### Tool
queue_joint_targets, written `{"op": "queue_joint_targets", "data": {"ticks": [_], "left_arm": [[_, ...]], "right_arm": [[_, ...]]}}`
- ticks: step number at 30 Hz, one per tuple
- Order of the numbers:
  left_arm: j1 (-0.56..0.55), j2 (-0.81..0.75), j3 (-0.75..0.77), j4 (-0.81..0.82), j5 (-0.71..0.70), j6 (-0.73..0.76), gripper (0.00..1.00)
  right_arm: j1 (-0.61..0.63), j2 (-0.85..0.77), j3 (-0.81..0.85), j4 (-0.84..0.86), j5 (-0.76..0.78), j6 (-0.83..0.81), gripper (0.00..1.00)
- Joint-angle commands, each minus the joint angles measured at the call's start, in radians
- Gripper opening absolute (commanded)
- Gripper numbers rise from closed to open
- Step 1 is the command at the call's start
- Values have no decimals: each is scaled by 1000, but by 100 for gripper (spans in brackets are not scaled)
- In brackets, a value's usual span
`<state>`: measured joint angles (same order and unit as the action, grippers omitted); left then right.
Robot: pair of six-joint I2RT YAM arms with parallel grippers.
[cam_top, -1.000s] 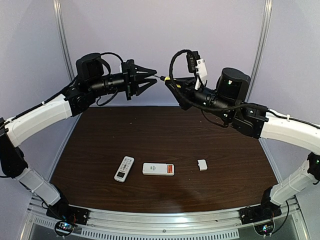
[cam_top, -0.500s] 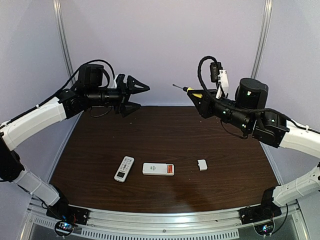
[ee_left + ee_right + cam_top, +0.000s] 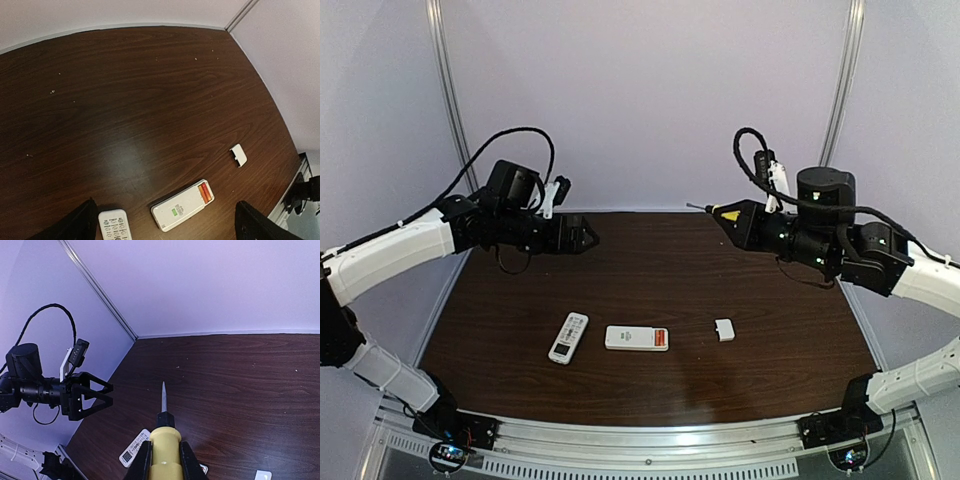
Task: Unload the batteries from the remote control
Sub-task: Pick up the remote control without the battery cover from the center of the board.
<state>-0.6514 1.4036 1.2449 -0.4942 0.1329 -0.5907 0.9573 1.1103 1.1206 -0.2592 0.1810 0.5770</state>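
A white remote control lies face down in the middle of the table, its compartment uncovered, with orange-red batteries in its right end. From the left wrist it appears low in view, batteries side by side. My left gripper hovers open and empty over the back left of the table, well above the remote. My right gripper is shut on a yellow-handled screwdriver at the back right, its blade pointing left across the table.
A second white remote lies face up just left of the first. A small white cover lies to its right, also seen from the left wrist. Purple walls close in the back and sides.
The two grippers, close together high at the back, have drawn apart. The left one opened and sank toward the table. The right one pulled back rightward with the screwdriver.
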Motion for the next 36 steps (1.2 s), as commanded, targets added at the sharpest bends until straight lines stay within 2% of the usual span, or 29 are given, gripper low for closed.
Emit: {"op": "queue_joint_targets", "data": {"ticks": [1,6,10,14,20,25,36], "left_arm": [[7,-37,-109,105,92,292,97],[-17,-102,-272,264,242,471,97],[-72,-112,-356,286,295,688,97],[-114,-102,-419,314,371,817,96],[-120,-56,-478,408,420,877,96],[-120,51,-437,412,406,943,96],[-117,238,-379,466,419,1021,97]], "right_arm": [[-11,-47,-25,-94,-55,75,0],[-16,-102,-50,-141,-109,91,0],[-18,-125,-44,-230,-131,102,0],[-18,-140,-47,-315,-142,125,0],[-17,-164,-53,-410,-140,153,0],[-19,-197,-85,-428,-142,188,0],[-19,-163,-70,-524,-174,210,0]]}}
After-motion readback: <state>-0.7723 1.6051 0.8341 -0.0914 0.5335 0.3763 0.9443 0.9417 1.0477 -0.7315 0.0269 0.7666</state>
